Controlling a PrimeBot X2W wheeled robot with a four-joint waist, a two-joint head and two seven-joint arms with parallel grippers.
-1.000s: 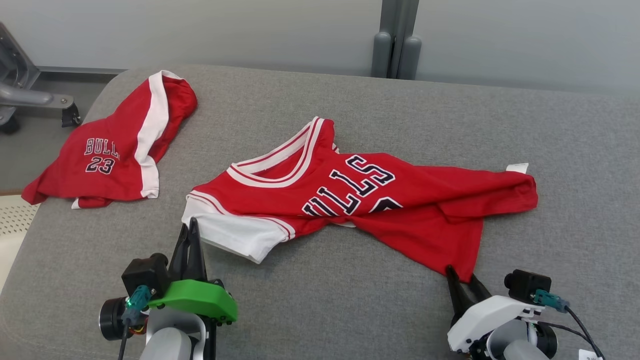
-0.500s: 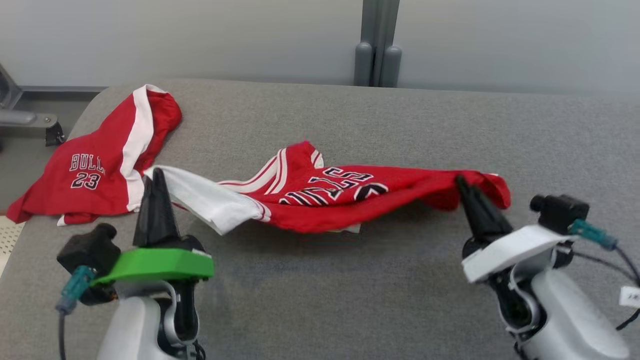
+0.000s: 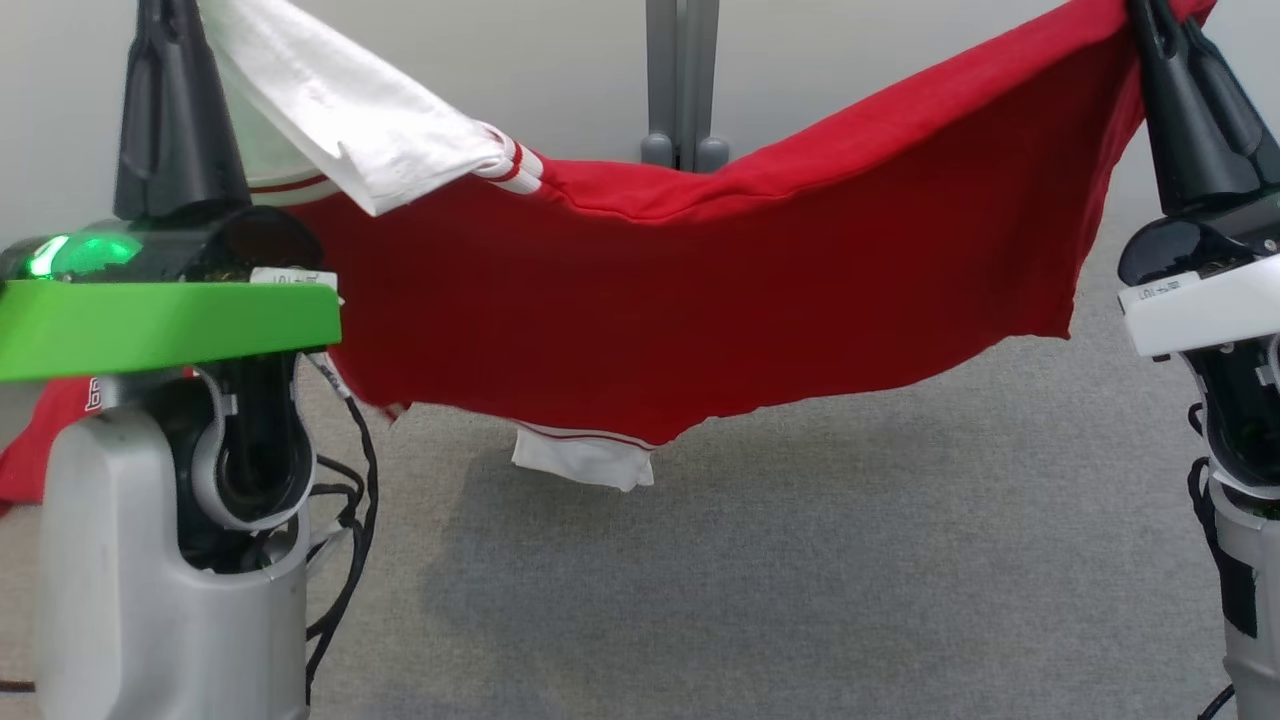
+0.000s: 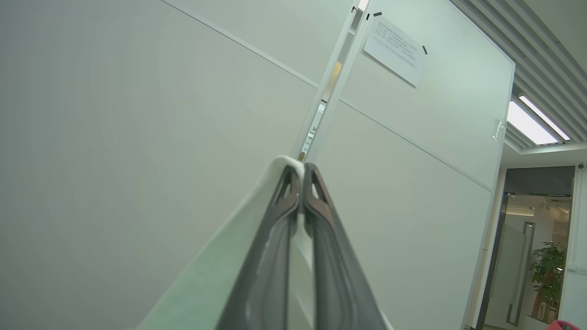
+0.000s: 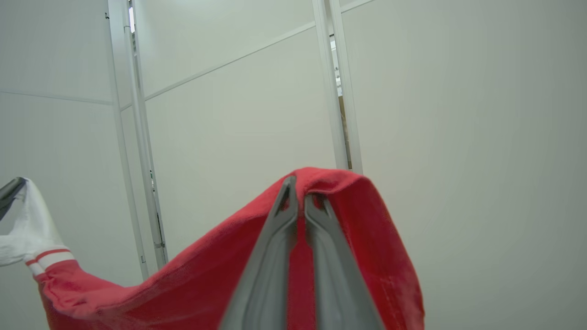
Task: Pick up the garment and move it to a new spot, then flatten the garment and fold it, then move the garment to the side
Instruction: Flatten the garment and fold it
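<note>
Two end effectors — left [image 3: 170, 30], right [image 3: 1160, 30] — pinch soft red garment [image 3: 700, 300] (sagging).

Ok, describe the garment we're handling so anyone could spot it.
Above the grey table, a red, white-sleeved jersey hangs stretched between the left gripper and right gripper. Unlike the other red garment down at the left, it's in the air.

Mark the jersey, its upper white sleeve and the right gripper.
jersey [image 3: 700, 300], head view, middle of the hanging red panel.
upper white sleeve [image 3: 350, 130], head view, flat of the white cloth.
right gripper [image 5: 300, 195], right wrist view, between the tips of its fingers.
</note>
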